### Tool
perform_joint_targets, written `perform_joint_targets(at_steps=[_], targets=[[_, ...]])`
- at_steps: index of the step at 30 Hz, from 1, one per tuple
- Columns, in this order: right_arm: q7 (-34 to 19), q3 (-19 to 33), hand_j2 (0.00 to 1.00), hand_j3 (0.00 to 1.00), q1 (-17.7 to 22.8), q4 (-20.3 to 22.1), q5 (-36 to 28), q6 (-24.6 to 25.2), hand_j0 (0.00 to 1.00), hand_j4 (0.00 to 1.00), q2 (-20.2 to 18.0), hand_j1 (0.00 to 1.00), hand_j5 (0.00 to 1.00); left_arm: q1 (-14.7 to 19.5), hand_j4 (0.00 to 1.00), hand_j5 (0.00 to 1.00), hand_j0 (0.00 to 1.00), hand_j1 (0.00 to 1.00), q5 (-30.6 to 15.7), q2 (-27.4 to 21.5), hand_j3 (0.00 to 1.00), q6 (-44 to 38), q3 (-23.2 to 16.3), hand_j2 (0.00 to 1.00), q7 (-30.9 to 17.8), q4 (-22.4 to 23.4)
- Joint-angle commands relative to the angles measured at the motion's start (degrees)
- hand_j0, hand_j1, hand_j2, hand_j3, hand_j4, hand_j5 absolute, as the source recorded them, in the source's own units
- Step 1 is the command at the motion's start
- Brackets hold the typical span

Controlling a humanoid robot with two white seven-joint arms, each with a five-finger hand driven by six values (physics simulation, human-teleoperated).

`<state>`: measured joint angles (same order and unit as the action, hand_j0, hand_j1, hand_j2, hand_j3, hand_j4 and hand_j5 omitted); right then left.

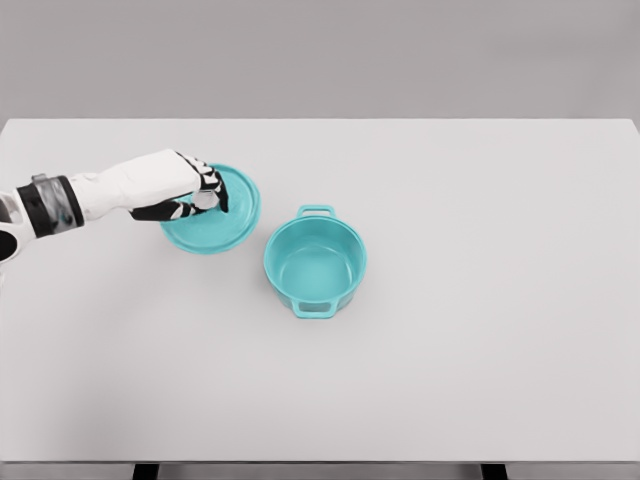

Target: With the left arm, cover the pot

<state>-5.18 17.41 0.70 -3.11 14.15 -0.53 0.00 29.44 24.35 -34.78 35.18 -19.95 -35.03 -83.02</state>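
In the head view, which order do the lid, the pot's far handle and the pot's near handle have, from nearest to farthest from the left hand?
1. The lid: directly under the left hand, whose fingers curl at its knob.
2. The pot's far handle: to the hand's right, on the pot's back rim.
3. The pot's near handle: farthest, on the pot's front rim, toward the robot.
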Motion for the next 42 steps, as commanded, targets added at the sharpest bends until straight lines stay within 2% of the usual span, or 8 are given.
perform_joint_targets(at_steps=[1, 6, 9, 12, 22, 25, 35, 42], targets=[[0.0, 0.0, 1.00, 1.00, 0.0, 0.0, 0.0, 0.0, 1.00, 1.00, 0.0, 1.00, 1.00, 0.0, 0.50, 0.50, 0.50, 0.50, -0.6, -0.6, 0.50, -0.2, 0.0, 0.50, 0.0, -2.4], [0.0, 0.0, 1.00, 1.00, -0.1, -0.1, 0.0, 0.0, 1.00, 1.00, 0.0, 1.00, 1.00, -0.1, 0.50, 0.50, 0.50, 0.50, -0.7, -0.6, 0.50, -0.2, -0.3, 0.50, 0.0, -4.3], [0.0, 0.0, 1.00, 1.00, -0.1, 0.0, 0.0, 0.0, 1.00, 1.00, 0.0, 1.00, 1.00, 0.0, 0.50, 0.50, 0.50, 0.50, -1.5, -0.6, 0.50, -0.2, -2.2, 0.50, 0.0, -6.2], [0.0, 0.0, 1.00, 1.00, 0.0, 0.0, 0.0, 0.0, 1.00, 1.00, 0.0, 1.00, 1.00, 0.0, 0.50, 0.50, 0.50, 0.50, -2.8, -0.9, 0.50, -0.2, -3.1, 0.50, 0.0, -6.4], [0.0, 0.0, 1.00, 1.00, 0.0, 0.0, 0.0, 0.0, 1.00, 1.00, 0.0, 1.00, 1.00, 0.2, 0.50, 0.50, 0.50, 0.50, -2.8, -0.4, 0.50, -0.2, -5.1, 0.50, 0.0, -9.4], [0.0, 0.0, 1.00, 1.00, -0.1, 0.0, 0.0, 0.0, 1.00, 1.00, 0.0, 1.00, 1.00, 0.3, 0.50, 0.50, 0.50, 0.50, -2.8, -0.4, 0.50, -0.2, -7.5, 0.50, 0.0, -9.7], [0.0, 0.0, 1.00, 1.00, 0.0, -0.1, 0.0, 0.0, 1.00, 1.00, 0.0, 1.00, 1.00, 0.6, 0.50, 0.50, 0.50, 0.50, -3.1, 0.0, 0.50, -0.2, -7.5, 0.50, 0.0, -12.2], [0.0, 0.0, 1.00, 1.00, -0.1, -0.1, 0.0, 0.0, 1.00, 1.00, 0.0, 1.00, 1.00, 0.9, 0.50, 0.50, 0.50, 0.50, -2.7, 1.7, 0.50, -0.2, -7.6, 0.50, 0.0, -12.1]])
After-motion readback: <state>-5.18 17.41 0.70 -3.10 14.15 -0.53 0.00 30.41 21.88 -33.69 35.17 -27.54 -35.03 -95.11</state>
